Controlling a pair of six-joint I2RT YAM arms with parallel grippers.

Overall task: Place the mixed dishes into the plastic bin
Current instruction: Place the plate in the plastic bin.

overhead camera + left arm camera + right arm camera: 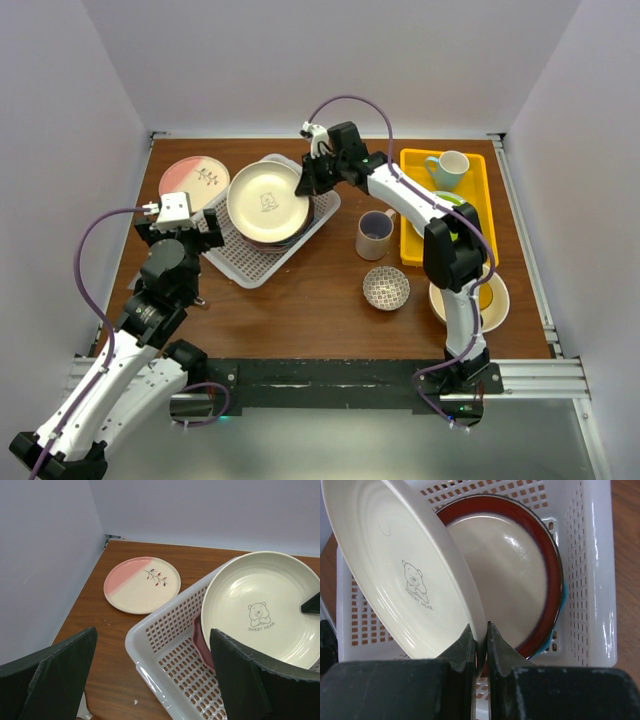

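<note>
The brown surface [320,300] carries the white plastic bin [240,262] at back left; over it tilts the cream bear plate [265,200], its rim clenched in my right hand [480,635], above a red-rimmed plate [520,570] lying inside; the pink-and-cream plate [193,182] lies just beside the bin; my left hand [152,675] hangs released near the bin's corner.

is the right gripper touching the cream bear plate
Touching. The right wrist view shows the right gripper pinching the rim of the cream bear plate, no gap.
</note>
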